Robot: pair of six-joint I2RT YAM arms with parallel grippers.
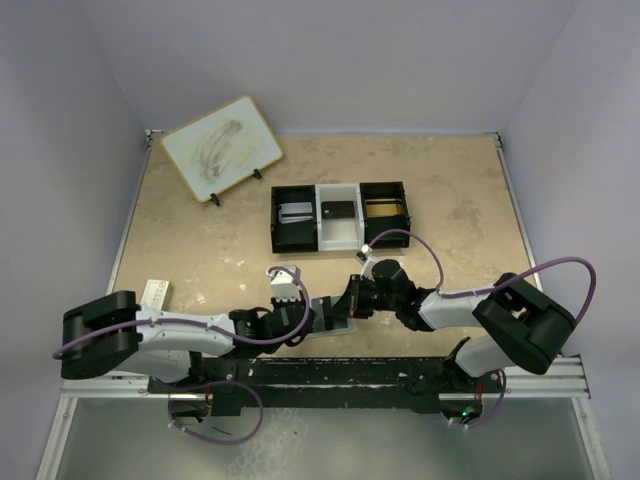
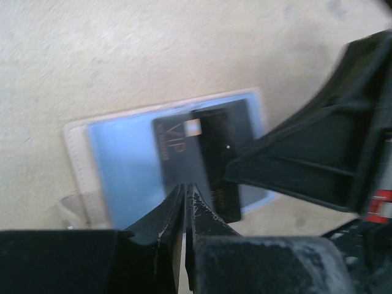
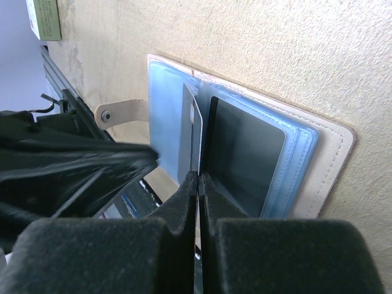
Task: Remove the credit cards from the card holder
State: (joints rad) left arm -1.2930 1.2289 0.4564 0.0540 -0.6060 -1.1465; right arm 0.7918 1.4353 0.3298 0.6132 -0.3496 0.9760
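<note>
The card holder (image 1: 338, 326) (image 2: 116, 159) (image 3: 312, 153) lies open on the table near the front edge, pale blue inside with a tan rim. A dark "VIP" credit card (image 2: 177, 144) sits in one sleeve, another dark card (image 3: 245, 153) in the right half. My right gripper (image 3: 198, 176) (image 1: 347, 306) is shut on a thin leaf (image 3: 190, 131) standing upright at the fold. A dark card (image 2: 222, 171) shows on that leaf. My left gripper (image 2: 185, 188) (image 1: 305, 322) is shut, its tips low over the blue inside. Nothing shows between them.
A black-and-white three-compartment tray (image 1: 340, 243) stands behind, with a silvery card (image 1: 293, 213), a dark card (image 1: 338, 210) and a gold one (image 1: 384, 210). A wood-framed whiteboard (image 1: 222, 148) leans at the back left. A small box (image 1: 155, 294) (image 3: 44, 17) lies left.
</note>
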